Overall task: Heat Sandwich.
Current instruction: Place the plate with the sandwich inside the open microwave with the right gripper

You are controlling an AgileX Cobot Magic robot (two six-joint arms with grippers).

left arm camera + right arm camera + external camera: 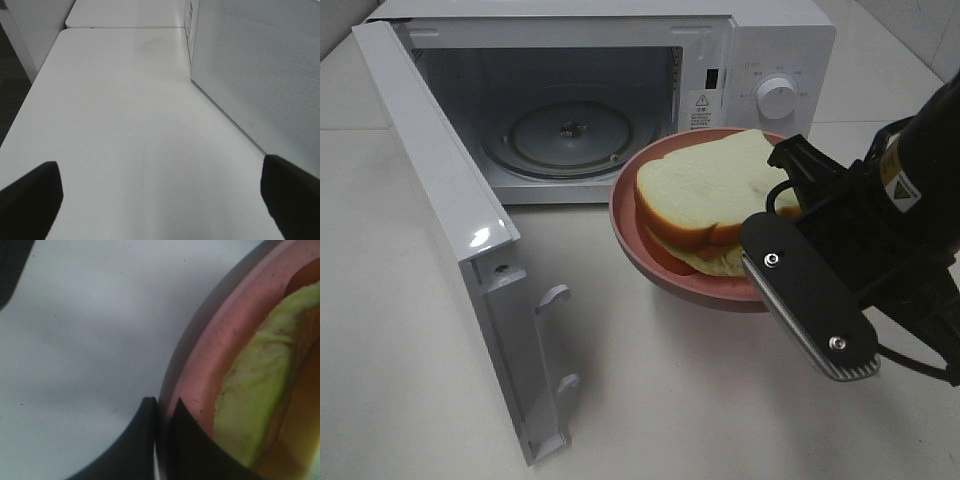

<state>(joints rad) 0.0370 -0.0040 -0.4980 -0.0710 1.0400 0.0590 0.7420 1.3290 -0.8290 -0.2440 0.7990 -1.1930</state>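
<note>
The exterior high view looks down on a pale counter [400, 380] with a white microwave [780, 40] across the top of the frame. At far left its door [440, 190] stands swung fully open, running from the upper left corner down toward the bottom centre. Right of the door, the oven's inside is open to view, with a round glass turntable [565, 135] lying bare at upper centre. The left claw [160, 200] appears only in its own wrist camera. It is released, with its two dark fingers spread wide over the counter beside the microwave, grasping nothing. Just right of centre, in front of the oven's opening, a round pink plate [625, 215] carries the sandwich [705, 185], white bread with a tan crust and pale green filling. The plate tilts slightly and seems to be raised off the counter. At lower right, the black right claw [162, 440] is clenched on the plate's near rim, one finger on each side of the edge. The step in hand appears to be carrying the sandwich to the oven. The next move calls for holding the plate level, passing it up and to the left through the opening, setting it on the turntable, and only then letting go.
</note>
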